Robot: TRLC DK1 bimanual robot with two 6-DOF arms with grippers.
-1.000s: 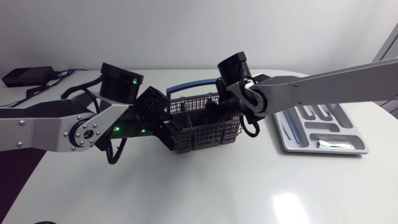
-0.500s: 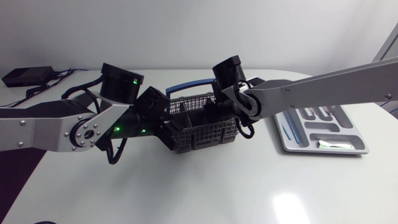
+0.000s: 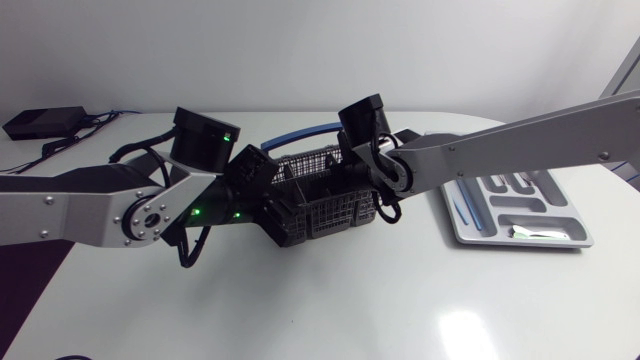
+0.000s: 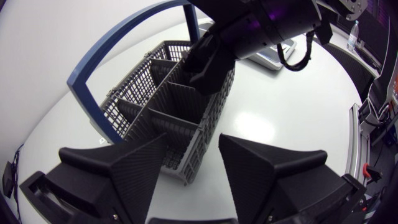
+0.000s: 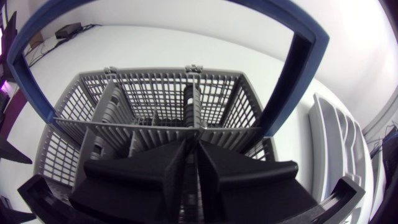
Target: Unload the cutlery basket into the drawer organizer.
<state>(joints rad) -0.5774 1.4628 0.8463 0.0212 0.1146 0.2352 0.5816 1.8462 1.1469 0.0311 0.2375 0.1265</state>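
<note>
Picking is in hand. The right gripper (image 5: 193, 146) is down inside the cutlery basket (image 3: 325, 200) at table centre, its fingers drawn together over a divider; whether they pinch anything is hidden. The left gripper (image 4: 193, 142), spread wide, straddles the basket's 9 o'clock corner unclamped. No cutlery shows in the basket's cells. The drawer organizer (image 3: 500, 243), at the basket's 3 o'clock, holds a bluish piece (image 3: 461, 205) and a shiny piece (image 3: 535, 233). The next move calls for a straight lift, then a carry toward 3 o'clock.
</note>
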